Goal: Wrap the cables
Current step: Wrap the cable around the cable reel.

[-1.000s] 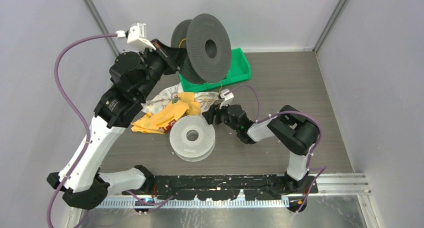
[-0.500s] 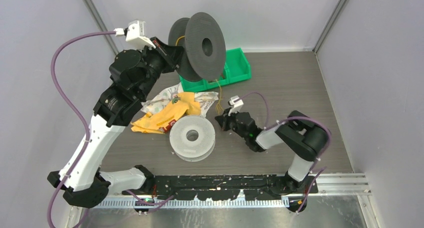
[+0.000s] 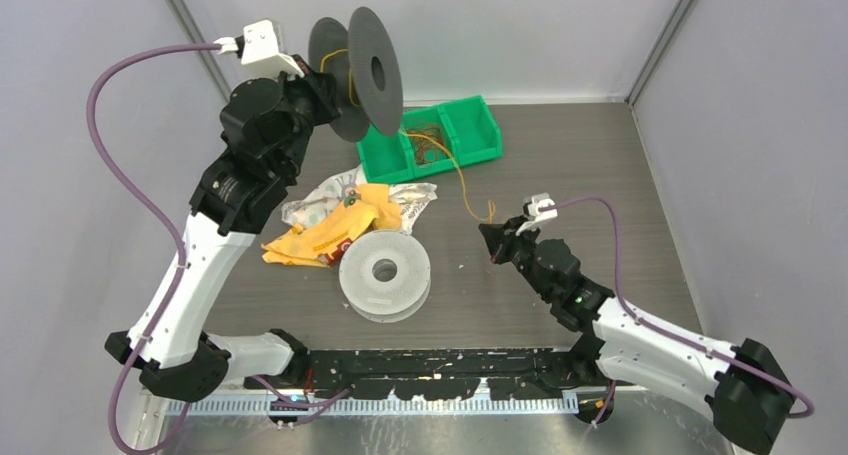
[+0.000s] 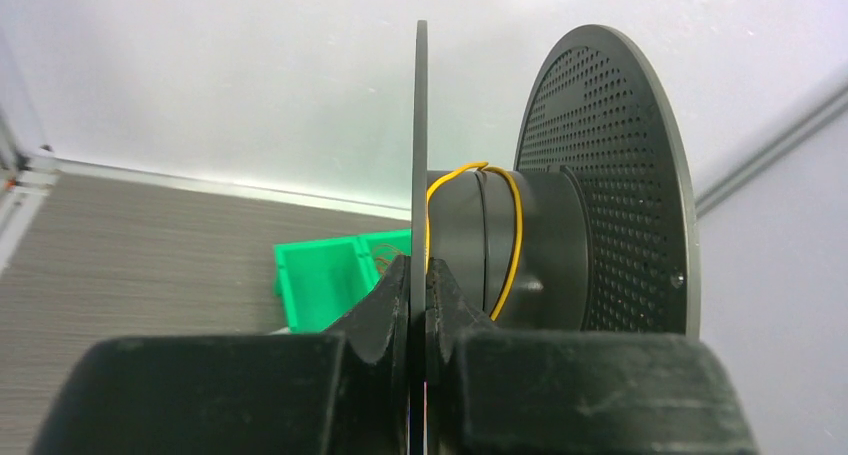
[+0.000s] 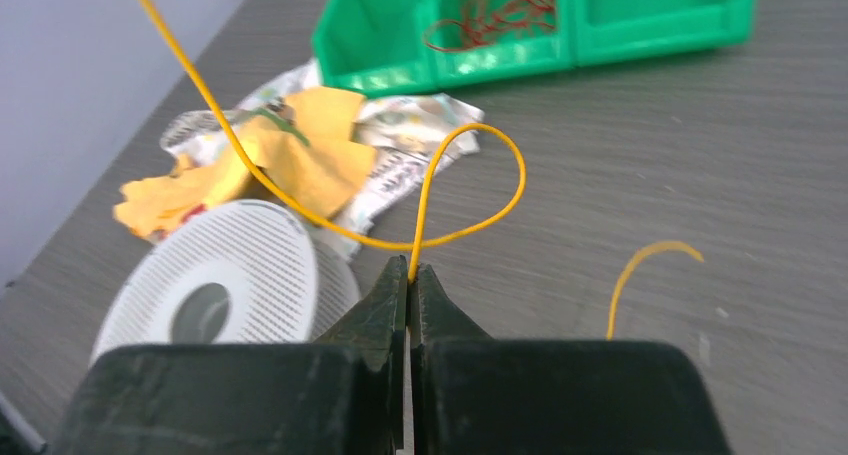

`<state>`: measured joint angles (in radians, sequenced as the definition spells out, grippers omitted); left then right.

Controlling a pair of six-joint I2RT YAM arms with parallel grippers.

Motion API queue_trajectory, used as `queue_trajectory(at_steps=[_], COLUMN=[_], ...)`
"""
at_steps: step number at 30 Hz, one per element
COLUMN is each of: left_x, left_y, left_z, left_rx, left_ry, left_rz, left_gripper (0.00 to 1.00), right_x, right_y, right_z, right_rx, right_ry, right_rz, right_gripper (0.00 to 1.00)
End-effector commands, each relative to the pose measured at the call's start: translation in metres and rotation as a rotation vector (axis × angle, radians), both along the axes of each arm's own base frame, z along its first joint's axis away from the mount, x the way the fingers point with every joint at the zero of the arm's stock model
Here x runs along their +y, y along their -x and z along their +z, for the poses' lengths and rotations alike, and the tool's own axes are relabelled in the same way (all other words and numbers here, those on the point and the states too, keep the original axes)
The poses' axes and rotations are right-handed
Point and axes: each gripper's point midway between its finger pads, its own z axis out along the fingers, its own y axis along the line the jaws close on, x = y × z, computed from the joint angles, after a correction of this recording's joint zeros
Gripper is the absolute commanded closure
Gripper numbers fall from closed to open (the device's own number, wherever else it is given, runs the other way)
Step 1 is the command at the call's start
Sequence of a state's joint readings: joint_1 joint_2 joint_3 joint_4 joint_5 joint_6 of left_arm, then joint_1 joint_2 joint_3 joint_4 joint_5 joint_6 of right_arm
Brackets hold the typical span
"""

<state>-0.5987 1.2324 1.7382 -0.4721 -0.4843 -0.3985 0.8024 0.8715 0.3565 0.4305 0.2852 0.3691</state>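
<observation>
Grey tabletop (image 3: 600,175) runs wide on the right, and there we have our right gripper (image 5: 410,273), jaws pinched on the yellow cable (image 5: 478,126). We follow it up past the green bin (image 3: 478,135) to the dark spool (image 3: 375,70), looped round its hub. Our left gripper (image 4: 420,270) clamps the spool's flange, high by the back wall (image 3: 520,25). Some reddish cables (image 5: 500,10) sit in the bin; the white spool (image 3: 385,273) lies flat near the front edge.
</observation>
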Motion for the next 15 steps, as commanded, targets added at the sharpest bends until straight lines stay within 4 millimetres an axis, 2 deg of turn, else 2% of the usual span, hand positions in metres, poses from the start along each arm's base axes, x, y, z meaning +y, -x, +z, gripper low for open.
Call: queue_trajectory(at_steps=[1, 8, 15], left_x=[0.046, 0.079, 0.101], left_y=[0.025, 0.044, 0.06], left_z=[0.068, 0.084, 0.094], left_rx=[-0.185, -0.228, -0.255], left_ry=[0.082, 0.051, 0.025], left_rz=[0.122, 0.229, 0.296], left_gripper=[1.0, 0.99, 0.99], right_x=[-0.044, -0.058, -0.049], right_y=[0.003, 0.009, 0.016], right_z=[-0.031, -0.034, -0.029], right_rx=[0.081, 0.086, 0.085], right_ry=[0.075, 0.016, 0.025], right_rz=[-0.165, -0.216, -0.141], right_gripper=[1.0, 0.99, 0.99])
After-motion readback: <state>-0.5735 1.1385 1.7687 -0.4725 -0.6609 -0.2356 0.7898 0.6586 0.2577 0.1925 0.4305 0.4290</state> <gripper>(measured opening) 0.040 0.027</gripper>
